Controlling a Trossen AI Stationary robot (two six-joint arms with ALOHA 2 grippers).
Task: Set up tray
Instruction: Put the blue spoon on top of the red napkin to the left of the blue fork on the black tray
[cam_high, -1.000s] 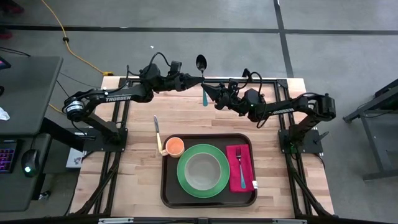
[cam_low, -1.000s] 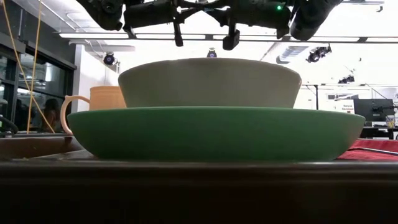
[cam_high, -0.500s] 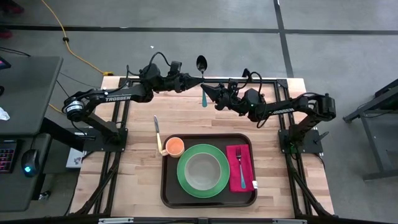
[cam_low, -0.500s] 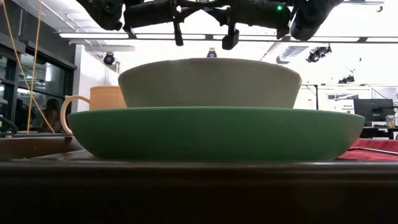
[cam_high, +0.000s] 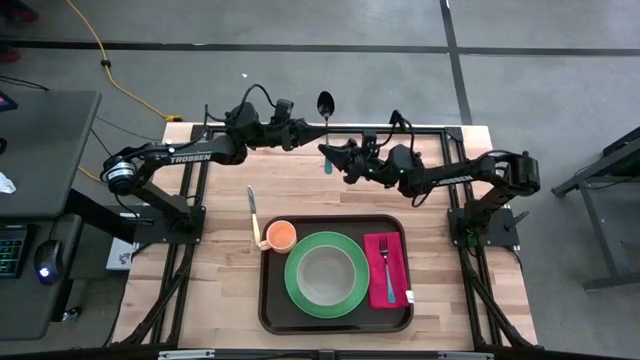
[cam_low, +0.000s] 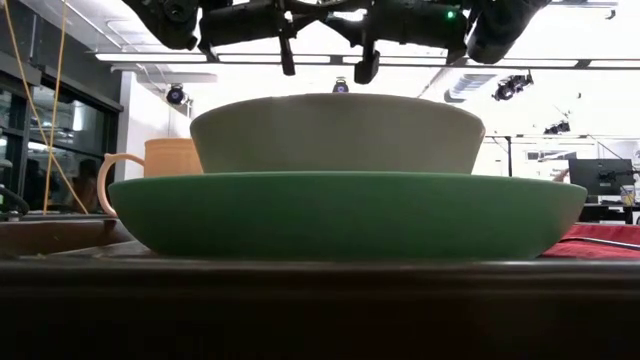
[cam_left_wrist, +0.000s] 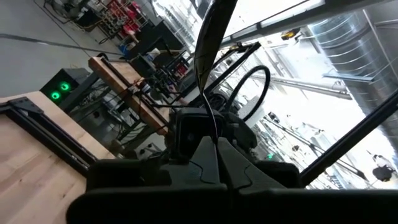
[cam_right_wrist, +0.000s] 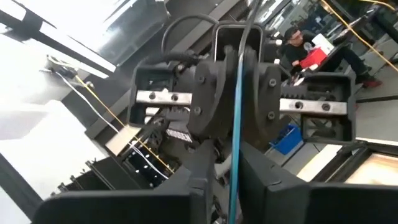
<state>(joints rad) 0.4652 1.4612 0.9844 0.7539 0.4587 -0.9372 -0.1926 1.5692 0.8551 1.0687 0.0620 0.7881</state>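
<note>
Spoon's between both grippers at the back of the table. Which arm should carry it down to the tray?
Probably the left. Both grippers, left and right, meet at the spoon, but the right gripper is letting go of its teal handle, though the right arm is on the napkin side of the tray.

Two dark, near-black jointed arms are seen. White TROSSEN lettering is carried on a link of the left arm and again on the right arm. Black cables are looped in arcs above the wrists. A silver round joint cap is shown at the left arm's base. A green indicator light is lit on the right arm's housing.
</note>
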